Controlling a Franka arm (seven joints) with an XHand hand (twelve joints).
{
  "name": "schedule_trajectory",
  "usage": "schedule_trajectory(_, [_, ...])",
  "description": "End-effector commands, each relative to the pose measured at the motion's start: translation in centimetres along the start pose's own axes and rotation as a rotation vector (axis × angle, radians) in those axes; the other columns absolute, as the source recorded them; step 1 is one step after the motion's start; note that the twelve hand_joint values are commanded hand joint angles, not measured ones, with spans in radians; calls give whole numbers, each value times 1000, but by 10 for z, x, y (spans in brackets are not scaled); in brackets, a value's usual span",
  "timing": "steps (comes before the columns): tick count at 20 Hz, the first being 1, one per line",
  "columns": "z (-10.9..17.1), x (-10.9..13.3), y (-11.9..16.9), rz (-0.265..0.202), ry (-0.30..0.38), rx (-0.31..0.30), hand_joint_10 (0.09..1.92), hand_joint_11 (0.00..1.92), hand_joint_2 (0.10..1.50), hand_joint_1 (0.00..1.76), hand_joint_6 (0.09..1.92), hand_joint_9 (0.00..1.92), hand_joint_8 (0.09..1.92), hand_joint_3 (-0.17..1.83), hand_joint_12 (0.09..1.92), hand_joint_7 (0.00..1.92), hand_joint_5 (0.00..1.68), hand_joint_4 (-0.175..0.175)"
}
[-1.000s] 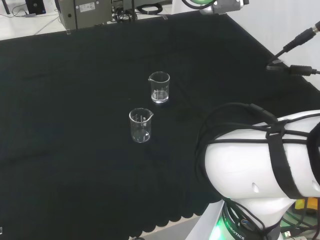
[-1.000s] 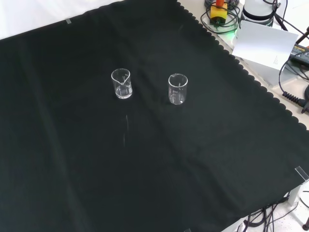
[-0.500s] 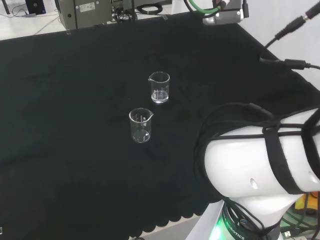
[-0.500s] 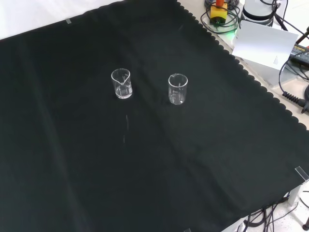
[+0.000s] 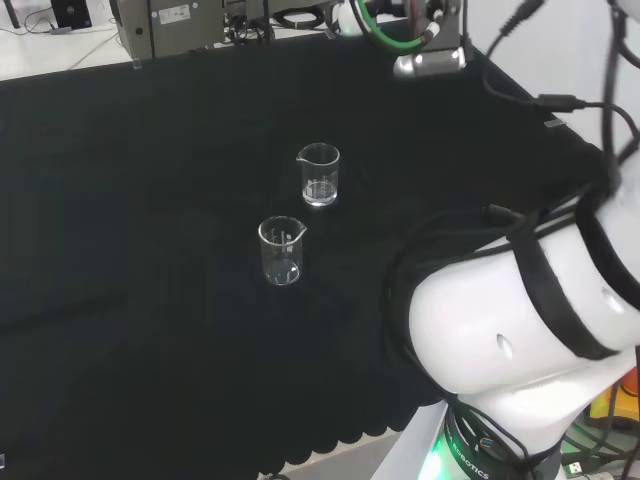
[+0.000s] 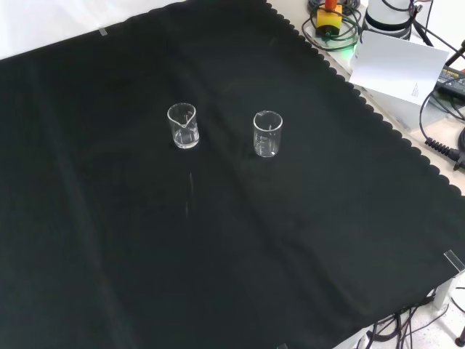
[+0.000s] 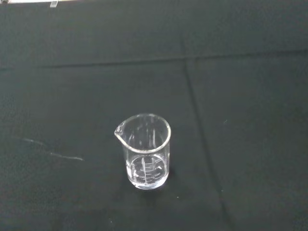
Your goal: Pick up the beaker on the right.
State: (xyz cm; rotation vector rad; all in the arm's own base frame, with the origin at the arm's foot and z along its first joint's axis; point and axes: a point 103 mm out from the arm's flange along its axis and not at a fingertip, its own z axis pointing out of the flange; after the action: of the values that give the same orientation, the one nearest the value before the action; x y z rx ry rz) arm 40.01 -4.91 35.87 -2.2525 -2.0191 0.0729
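Two small clear glass beakers stand upright and apart on the black cloth. In the head view one beaker (image 5: 319, 175) is farther off and the other beaker (image 5: 281, 251) stands nearer and slightly left. In the front view they stand side by side, the left beaker (image 6: 182, 125) and the right beaker (image 6: 267, 134). The left beaker holds a little clear liquid; the right beaker looks empty. The wrist view looks down at a single beaker (image 7: 146, 151) with its spout turned sideways; I cannot tell which of the two it is. The arm's white links (image 5: 520, 340) fill the head view's lower right, and a grey wrist part (image 5: 430, 60) hangs above the cloth's far right.
The cloth's scalloped edge (image 6: 378, 120) runs along the front view's right, with a white card (image 6: 396, 65), cables and a yellow-red device (image 6: 330, 18) beyond it. Grey equipment (image 5: 175, 20) sits past the cloth's far edge in the head view.
In the head view the arm's links have swung and the grey wrist part with its green cable has come lower and leftward. Both beakers stand where they were.
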Motion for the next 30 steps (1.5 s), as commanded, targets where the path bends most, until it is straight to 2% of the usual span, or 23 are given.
schedule_trajectory(1, [74,-22,85,-67,90,15,654,26,1264,94,87,227,554,268,1389,102,299,-11])
schedule_trajectory(5, [104,-27,96,-87,108,49,657,34,1265,98,87,238,559,266,1389,107,301,-13])
schedule_trajectory(11, [138,-12,101,-120,129,101,660,45,1265,106,87,251,563,262,1389,110,303,-15])
schedule_trajectory(22, [159,-8,108,-142,139,125,660,62,1263,123,87,263,572,256,1385,112,306,-17])
schedule_trajectory(30, [182,-1,114,-182,139,141,659,63,1259,134,87,264,576,252,1384,113,307,-17])
